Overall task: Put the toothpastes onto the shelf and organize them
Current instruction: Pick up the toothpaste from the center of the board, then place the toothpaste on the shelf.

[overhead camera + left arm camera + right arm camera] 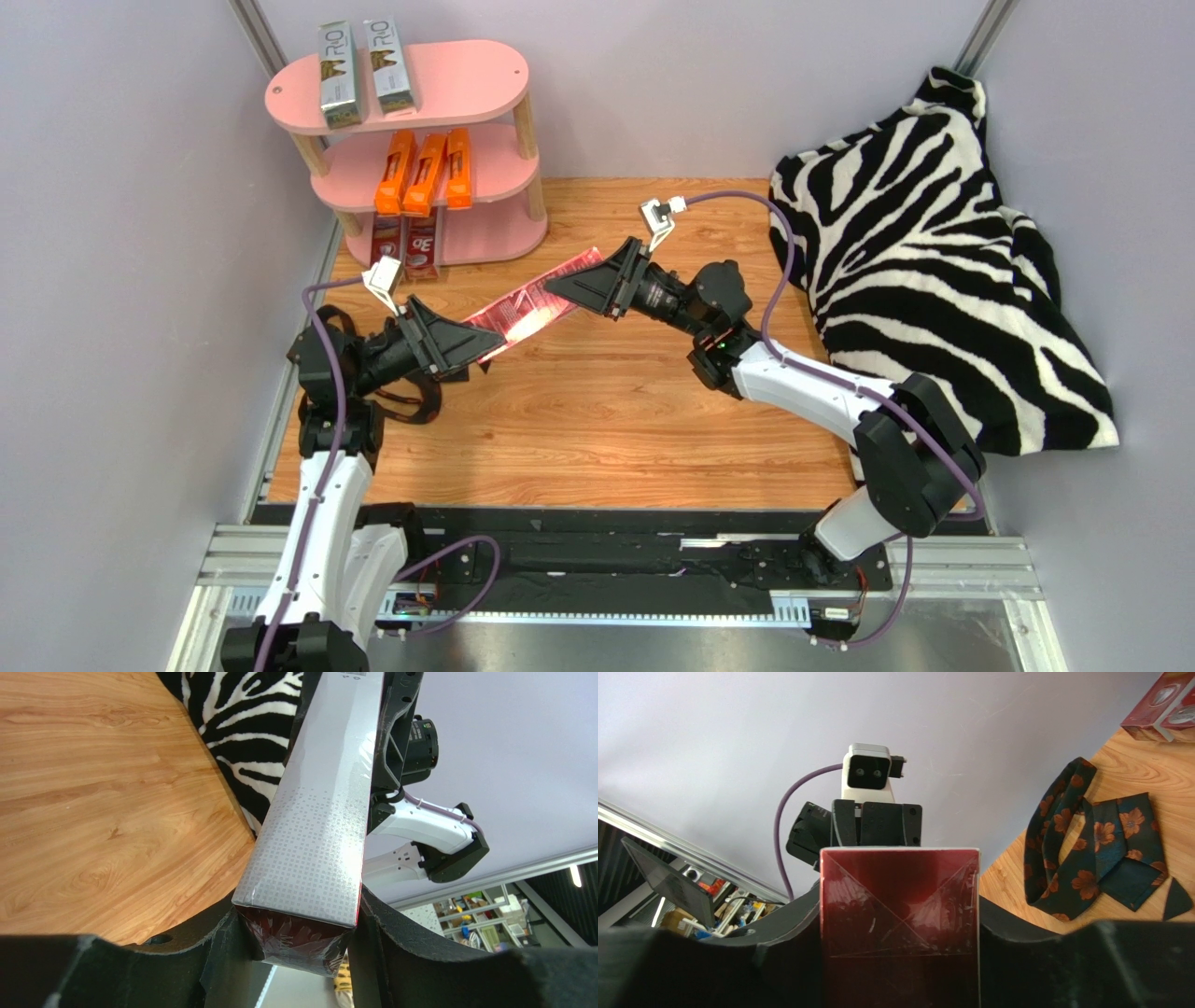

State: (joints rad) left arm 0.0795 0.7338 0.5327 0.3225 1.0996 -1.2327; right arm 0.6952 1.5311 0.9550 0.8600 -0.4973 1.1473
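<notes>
Above the wooden table (603, 420), between my two arms, one dark red carton (522, 304) hangs clear of the surface. It slants from near left to far right.

My left gripper (474, 347) is clamped on the near-left end of this carton. The left wrist view shows a finger pressed against each side of the carton, with no gap.

My right gripper (572, 289) is clamped on the opposite end. The right wrist view shows the carton's red face filling the space between the jaws, a finger tight against each side.

The pink shelf (491, 67) stands at the far left corner of the table, well apart from the carton I hold.
- Top tier: two silver-grey cartons (362, 67), flat, side by side.
- Middle tier: three orange cartons (424, 171), side by side.
- Bottom tier: two shelved red cartons (407, 252), side by side.

A zebra-print cloth (926, 238) is heaped at the far right. A dark floral strap (1081, 847) lies on the table near my left arm.
</notes>
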